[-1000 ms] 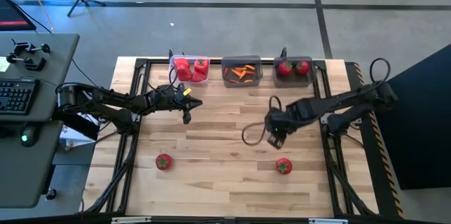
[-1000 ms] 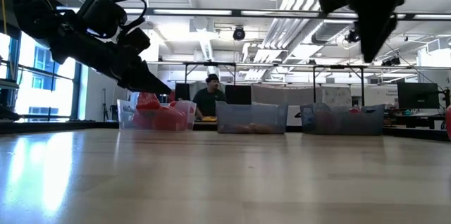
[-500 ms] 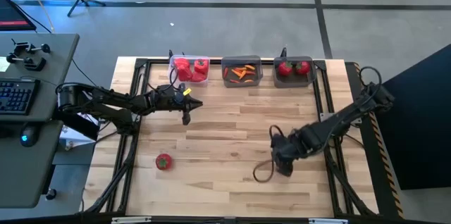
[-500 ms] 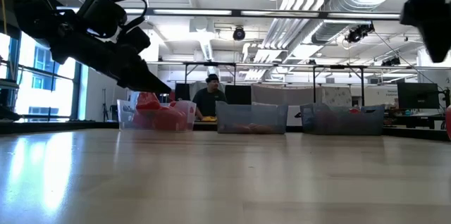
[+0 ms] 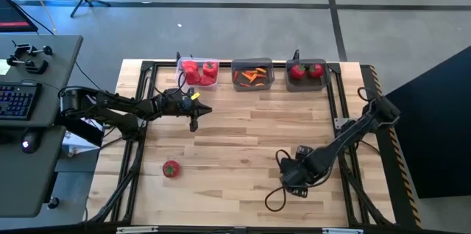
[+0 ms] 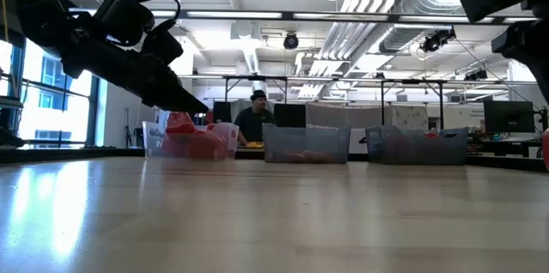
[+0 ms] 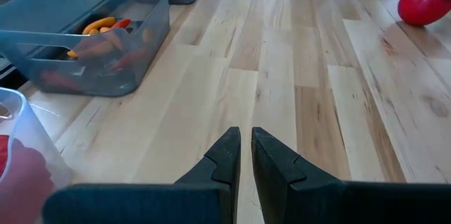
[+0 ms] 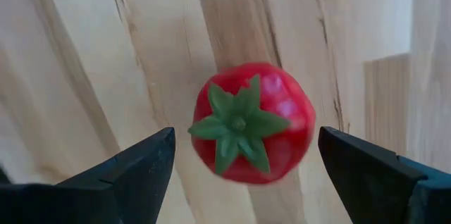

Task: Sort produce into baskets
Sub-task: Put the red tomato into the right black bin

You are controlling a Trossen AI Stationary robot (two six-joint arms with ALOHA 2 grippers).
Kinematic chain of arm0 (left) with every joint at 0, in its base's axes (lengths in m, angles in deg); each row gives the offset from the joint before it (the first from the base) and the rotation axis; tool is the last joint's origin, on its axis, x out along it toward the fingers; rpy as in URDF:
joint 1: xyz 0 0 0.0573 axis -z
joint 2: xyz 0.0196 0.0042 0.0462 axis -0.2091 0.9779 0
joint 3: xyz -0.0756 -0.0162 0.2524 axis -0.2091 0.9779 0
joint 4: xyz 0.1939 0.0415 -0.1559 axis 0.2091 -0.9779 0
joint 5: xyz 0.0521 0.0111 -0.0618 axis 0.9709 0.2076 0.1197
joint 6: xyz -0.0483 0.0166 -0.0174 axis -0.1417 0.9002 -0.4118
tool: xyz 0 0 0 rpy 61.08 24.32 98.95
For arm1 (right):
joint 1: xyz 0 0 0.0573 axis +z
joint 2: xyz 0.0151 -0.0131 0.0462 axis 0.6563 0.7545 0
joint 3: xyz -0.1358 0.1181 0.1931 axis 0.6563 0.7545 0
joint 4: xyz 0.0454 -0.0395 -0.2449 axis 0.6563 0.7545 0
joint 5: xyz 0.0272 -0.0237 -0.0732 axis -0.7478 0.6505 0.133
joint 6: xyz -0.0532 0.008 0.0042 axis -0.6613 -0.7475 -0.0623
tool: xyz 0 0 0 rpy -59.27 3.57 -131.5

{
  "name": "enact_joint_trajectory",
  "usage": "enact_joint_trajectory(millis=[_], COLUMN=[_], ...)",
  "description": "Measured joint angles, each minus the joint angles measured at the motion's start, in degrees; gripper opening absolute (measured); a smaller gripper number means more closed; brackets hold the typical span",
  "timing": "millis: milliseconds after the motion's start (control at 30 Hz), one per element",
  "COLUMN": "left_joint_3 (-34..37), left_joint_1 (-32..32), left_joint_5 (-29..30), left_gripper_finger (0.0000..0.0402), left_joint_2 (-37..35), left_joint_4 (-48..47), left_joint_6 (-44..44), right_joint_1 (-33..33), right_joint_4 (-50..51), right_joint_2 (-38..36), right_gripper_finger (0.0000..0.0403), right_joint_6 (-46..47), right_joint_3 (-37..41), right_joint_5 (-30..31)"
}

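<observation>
Tomato (image 8: 251,122) lies on the table's (image 5: 243,142) near right, hidden from above by the right gripper (image 5: 296,176), whose fingers stand wide open either side of it, touching nothing, placed to close on it. Left gripper (image 5: 194,121) waits near the far-left clear basket (image 5: 197,72), fingers nearly shut, empty.

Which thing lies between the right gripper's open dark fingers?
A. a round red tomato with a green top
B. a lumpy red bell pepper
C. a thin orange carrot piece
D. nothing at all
A: the right wrist view shows the round red tomato with a green top lying on the wooden table between the right gripper's spread fingers, not gripped yet.
</observation>
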Motion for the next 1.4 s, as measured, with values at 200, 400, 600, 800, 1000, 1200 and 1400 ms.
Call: enact_joint_trajectory(millis=[200,400,600,800,1000,1200,1400], left_joint_3=[0.00,0.00,0.00,0.00,0.00,0.00,0.00], left_joint_1=[0.00,0.00,0.00,-0.13,-0.13,-0.13,-0.13], left_joint_5=[0.01,0.01,0.01,0.05,0.07,0.08,0.35], left_gripper_finger=[0.0025,0.0025,0.0025,0.0025,0.0025,0.0025,0.0025], left_joint_2=[0.00,0.00,0.00,0.00,0.00,0.00,0.00], left_joint_4=[-0.01,-0.03,-0.34,-0.34,-0.34,-0.38,-0.04], left_joint_6=[0.00,-0.02,0.00,0.90,0.96,1.38,1.49], right_joint_1=[0.46,0.46,-0.53,-2.91,-7.71,-18.35,-38.64], right_joint_4=[-2.61,-2.61,-1.90,-1.30,2.66,12.62,19.70], right_joint_2=[3.01,4.92,5.15,4.61,-0.65,-10.43,-19.65], right_gripper_finger=[0.0340,0.0339,0.0310,0.0258,0.0248,0.0246,0.0245], right_joint_6=[-4.65,-6.32,-5.18,-3.58,-4.14,-7.13,-11.93], right_joint_3=[0.00,0.00,0.00,0.00,0.00,0.00,0.00], right_joint_5=[1.56,-0.23,-1.05,-1.38,2.52,12.45,19.38])
